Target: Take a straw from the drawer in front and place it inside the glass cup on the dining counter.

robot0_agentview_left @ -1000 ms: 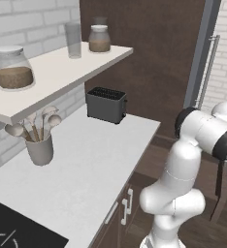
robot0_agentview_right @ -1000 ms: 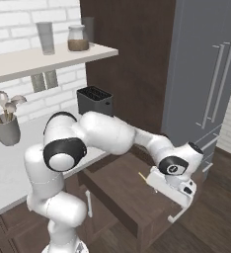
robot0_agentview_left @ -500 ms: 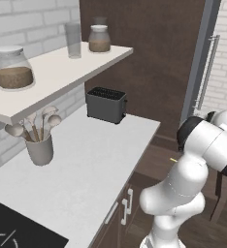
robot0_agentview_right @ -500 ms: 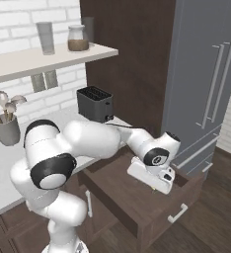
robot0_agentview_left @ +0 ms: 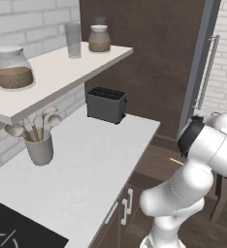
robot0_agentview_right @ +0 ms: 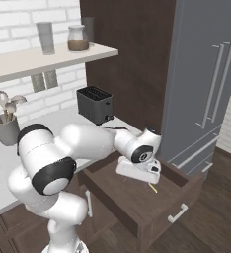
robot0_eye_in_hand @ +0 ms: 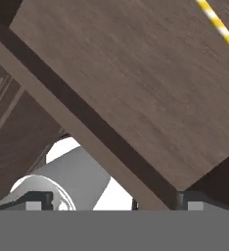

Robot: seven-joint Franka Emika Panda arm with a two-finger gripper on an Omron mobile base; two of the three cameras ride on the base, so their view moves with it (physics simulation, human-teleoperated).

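The drawer stands open, the straw lying flat inside. The tool hangs above, jaws wide and empty. It should line up across the straw before lowering.

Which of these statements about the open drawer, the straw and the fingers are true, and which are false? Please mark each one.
1. The drawer is pulled open. True.
2. The straw is held between the fingers. False: it lies on the drawer floor, and the gripper is open and empty above it.
3. A black toaster stands on the white worktop. True.
4. The upper shelf holds plates. False: it holds lidded jars and a grey tumbler.
5. The straw is yellow with white stripes. True, in the hand view.
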